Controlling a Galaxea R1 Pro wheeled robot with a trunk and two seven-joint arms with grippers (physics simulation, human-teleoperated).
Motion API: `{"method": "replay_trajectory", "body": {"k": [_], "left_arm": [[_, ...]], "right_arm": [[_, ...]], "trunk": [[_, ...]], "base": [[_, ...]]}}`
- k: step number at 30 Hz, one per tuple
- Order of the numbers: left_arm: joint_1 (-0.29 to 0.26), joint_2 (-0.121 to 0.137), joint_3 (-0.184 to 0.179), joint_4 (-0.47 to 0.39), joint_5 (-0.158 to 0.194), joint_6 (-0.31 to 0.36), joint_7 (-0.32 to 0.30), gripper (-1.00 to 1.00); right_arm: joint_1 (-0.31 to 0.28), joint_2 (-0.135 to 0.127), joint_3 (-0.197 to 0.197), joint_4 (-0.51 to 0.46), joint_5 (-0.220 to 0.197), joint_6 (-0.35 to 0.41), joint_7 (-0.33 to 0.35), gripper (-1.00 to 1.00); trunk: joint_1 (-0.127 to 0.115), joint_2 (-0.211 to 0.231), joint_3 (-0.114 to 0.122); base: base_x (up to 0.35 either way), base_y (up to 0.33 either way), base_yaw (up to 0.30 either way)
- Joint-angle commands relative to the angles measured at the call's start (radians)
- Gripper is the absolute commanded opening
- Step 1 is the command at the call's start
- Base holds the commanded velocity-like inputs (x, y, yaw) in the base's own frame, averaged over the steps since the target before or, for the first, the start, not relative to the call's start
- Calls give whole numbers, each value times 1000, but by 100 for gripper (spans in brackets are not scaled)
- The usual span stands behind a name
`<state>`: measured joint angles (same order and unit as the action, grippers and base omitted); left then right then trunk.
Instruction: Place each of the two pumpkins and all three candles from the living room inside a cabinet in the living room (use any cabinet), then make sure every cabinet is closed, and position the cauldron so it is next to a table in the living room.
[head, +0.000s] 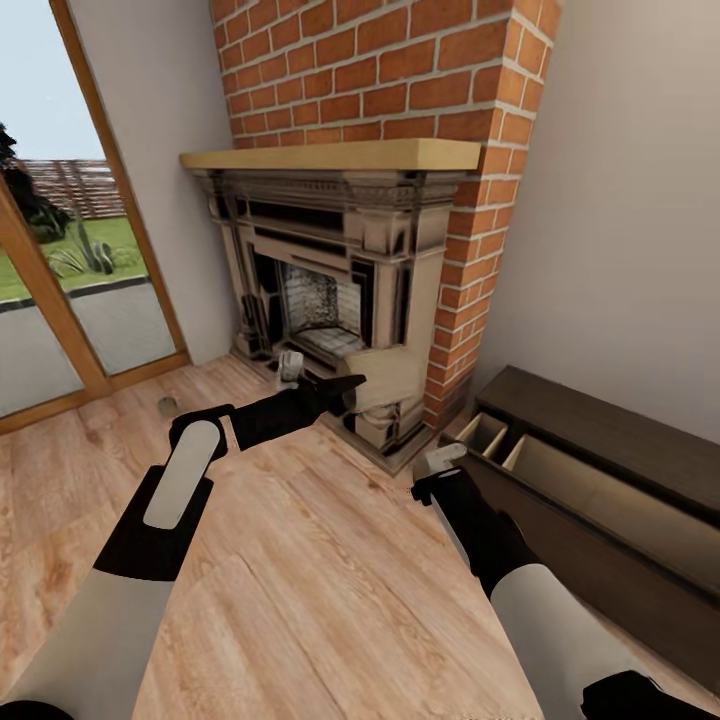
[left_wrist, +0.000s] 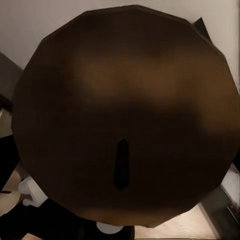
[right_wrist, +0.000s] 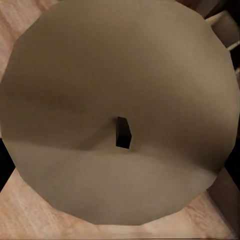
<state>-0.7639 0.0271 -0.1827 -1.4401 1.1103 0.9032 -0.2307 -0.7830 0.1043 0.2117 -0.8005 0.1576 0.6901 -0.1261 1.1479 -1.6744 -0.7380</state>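
Head view: the robot faces a brick chimney with an ornate fireplace surround (head: 330, 290) at centre frame. The cabinet (head: 600, 470), a long, low dark-brown unit, runs along the wall at lower right; its drawers stand pulled out, showing light tan interiors.

Claw state:
- Left claw (head: 345, 385): just left of centre frame, in front of the fireplace. The left wrist view presents a candle (left_wrist: 125, 115) end-on, its round top and dark wick right against the lens, in shadow. The claw appears clamped on this candle; the fingers themselves are hidden.
- Right claw (head: 440, 462): right of centre, near the open end of the cabinet. The right wrist view presents a second candle (right_wrist: 117, 115), pale beige with its wick at centre, above the floor. This claw also appears clamped on its candle.

Task progress (judgement):
- Two candles are in hand, near the cabinet but not yet inside it.
- The visible drawer interiors look bare, as far as they show.
- Remaining: stow both candles, the third candle and both pumpkins; close every drawer; set the cauldron beside a surface.

Room: light wood plank floor (head: 300, 580); plain pale walls; a wood-framed glass door (head: 70, 290) at upper left, opening onto grass and a fence.
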Motion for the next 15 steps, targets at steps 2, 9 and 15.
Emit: {"method": "replay_trajectory", "body": {"k": [2,9,15], "left_arm": [[0,-2,0,0,6,0,-2,-100],[0,-3,0,-1,5,0,-2,-100],[0,-3,0,-1,5,0,-2,-100]], "right_arm": [[-1,0,0,0,2,0,0,-100],[0,0,0,-2,3,0,0,-100],[0,0,0,-2,2,0,2,-100]], "trunk": [[0,0,2],[0,0,7],[0,0,8]], "base": [[0,0,-251],[44,0,-202],[74,0,-144]]}}
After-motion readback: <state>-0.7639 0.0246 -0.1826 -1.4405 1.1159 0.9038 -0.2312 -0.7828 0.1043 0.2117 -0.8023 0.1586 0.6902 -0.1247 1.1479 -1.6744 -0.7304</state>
